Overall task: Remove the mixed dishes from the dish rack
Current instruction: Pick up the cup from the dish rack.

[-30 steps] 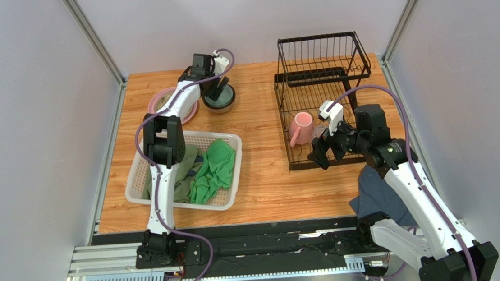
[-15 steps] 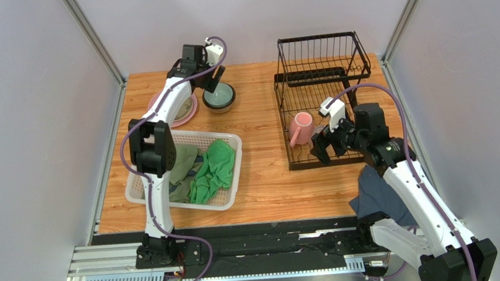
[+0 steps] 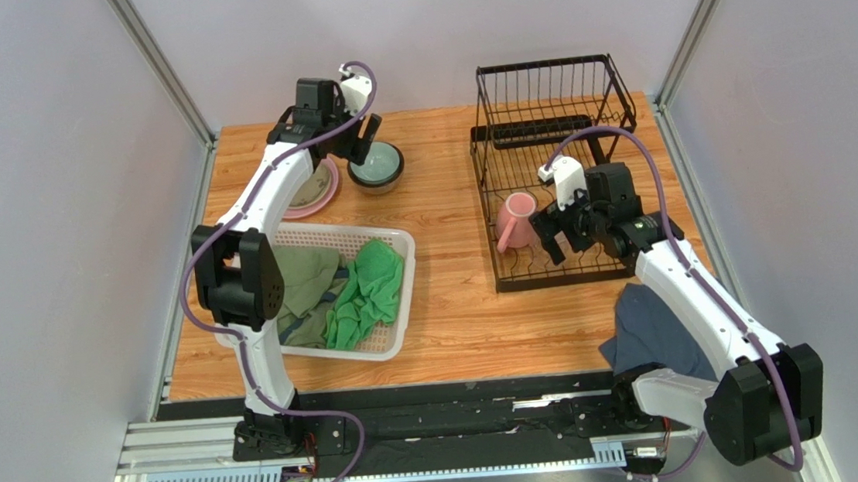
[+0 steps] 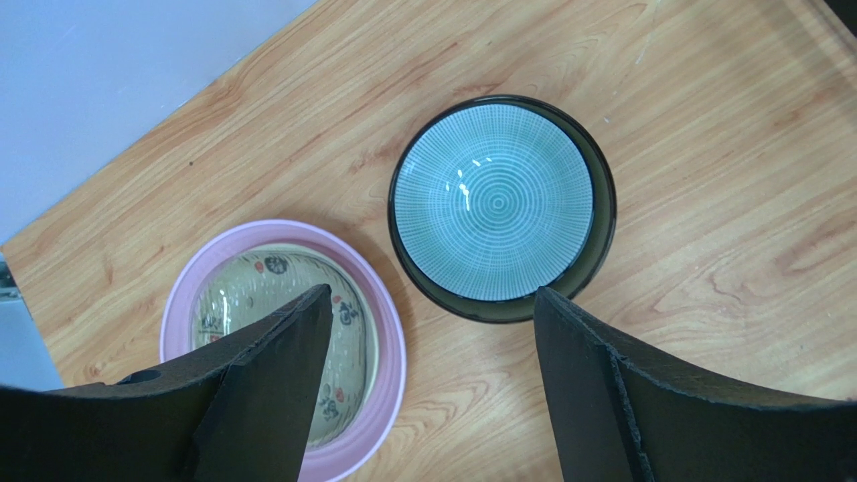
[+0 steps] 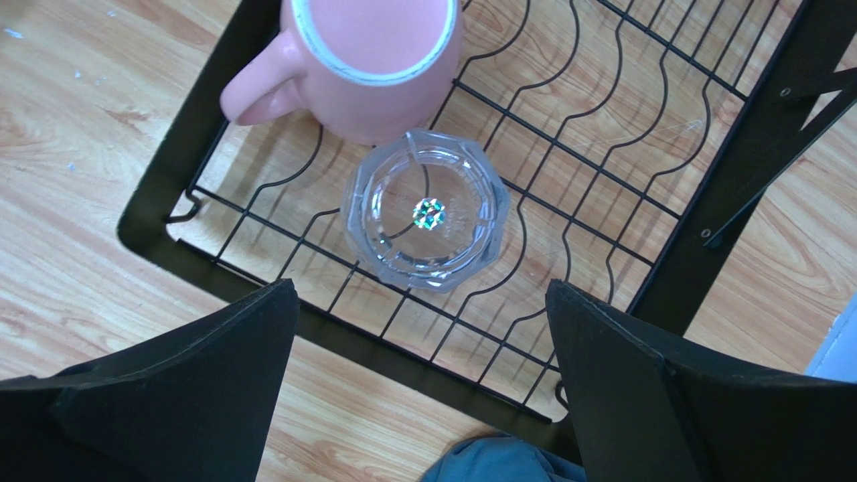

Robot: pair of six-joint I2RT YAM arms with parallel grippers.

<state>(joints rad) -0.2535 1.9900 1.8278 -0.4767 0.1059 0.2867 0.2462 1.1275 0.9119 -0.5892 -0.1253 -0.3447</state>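
1. White mesh basket [image 3: 406, 284], left near part of the table [image 3: 451, 309]; holds green cloths [image 3: 368, 287].
2. Large pink plate [image 4: 387, 336], far-left corner; patterned cream plate [image 4: 251, 291] lies on it.
3. Left gripper [image 4: 433, 293], above plate and bowl; fingers spread wide, holding nothing.
4. Teal bowl [image 4: 493, 201], just beside the pink plate, upright.
5. Dish rack [image 5: 161, 216], right far side. Lower tray, near-left corner: pink mug [image 5: 377, 60], clear glass cup [image 5: 427, 211] touching it.
6. Right gripper [image 5: 420, 288], above the glass; fingers fully apart, empty.
7. Blue-grey cloth [image 3: 652, 332], near-right edge.

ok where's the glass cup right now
In the right wrist view the glass cup stands upside down on the lower tray of the dish rack, close to its near left corner, right beside the pink mug.
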